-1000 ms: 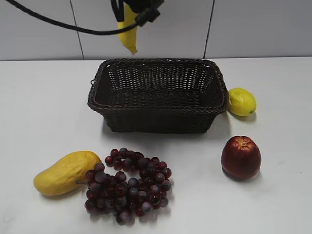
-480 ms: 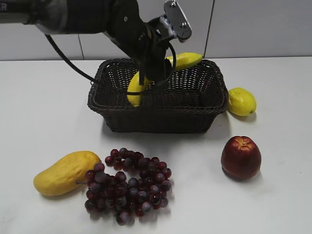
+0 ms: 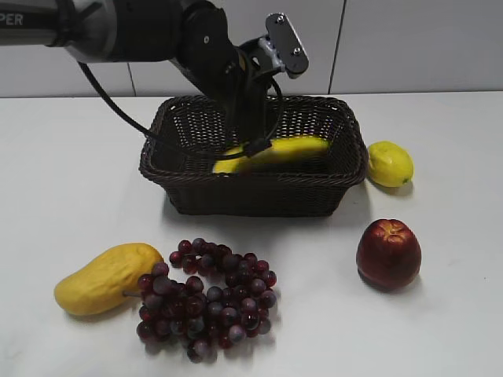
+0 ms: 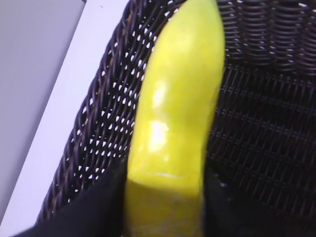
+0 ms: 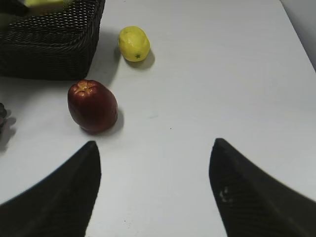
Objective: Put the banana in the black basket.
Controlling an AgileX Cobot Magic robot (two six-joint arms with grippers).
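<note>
The banana (image 3: 287, 149) lies low inside the black basket (image 3: 251, 192), stretched left to right. My left gripper (image 3: 250, 135) reaches down into the basket from the upper left and is open around the banana's left part. In the left wrist view the banana (image 4: 177, 98) fills the middle between the two dark fingers (image 4: 165, 197), with the basket's woven wall (image 4: 103, 128) beside it. My right gripper (image 5: 155, 163) is open and empty above bare table; it does not show in the exterior view. The basket's corner (image 5: 49, 44) shows there at upper left.
A lemon (image 3: 390, 163) lies right of the basket and a red apple (image 3: 388, 253) in front of it at right. A mango (image 3: 106, 277) and a bunch of dark grapes (image 3: 208, 298) lie at front left. The lemon (image 5: 134, 43) and apple (image 5: 92, 105) also show in the right wrist view.
My left arm has come down from above the basket with the banana. The banana went from hanging upright to tilted over the rim to lying low inside the basket.
</note>
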